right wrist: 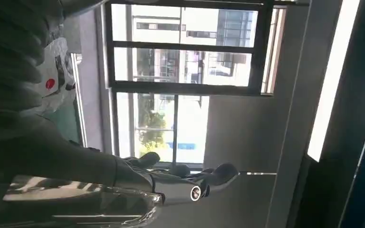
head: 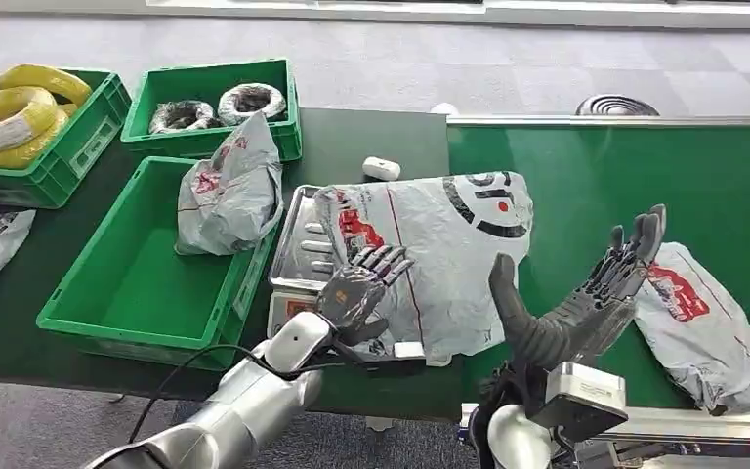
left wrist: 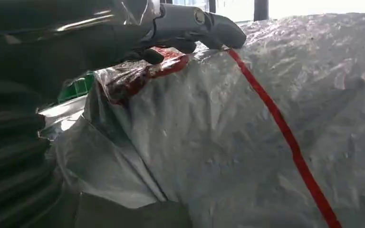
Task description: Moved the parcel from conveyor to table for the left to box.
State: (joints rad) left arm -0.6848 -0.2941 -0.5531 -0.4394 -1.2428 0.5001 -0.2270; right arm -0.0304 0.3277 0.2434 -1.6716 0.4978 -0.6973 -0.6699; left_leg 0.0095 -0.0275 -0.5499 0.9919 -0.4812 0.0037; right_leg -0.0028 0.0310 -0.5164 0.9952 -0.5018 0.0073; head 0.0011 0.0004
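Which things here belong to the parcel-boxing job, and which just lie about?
Job:
- large grey plastic parcel on the silver scale
- left hand resting on it
- raised right hand
- near green plastic crate
- green conveyor

Lying about:
- yellow cable coils
- small white device

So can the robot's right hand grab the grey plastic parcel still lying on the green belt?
Probably yes. The right hand is open and holds nothing, raised just beside the grey plastic parcel on the green conveyor belt, and nothing lies between them.
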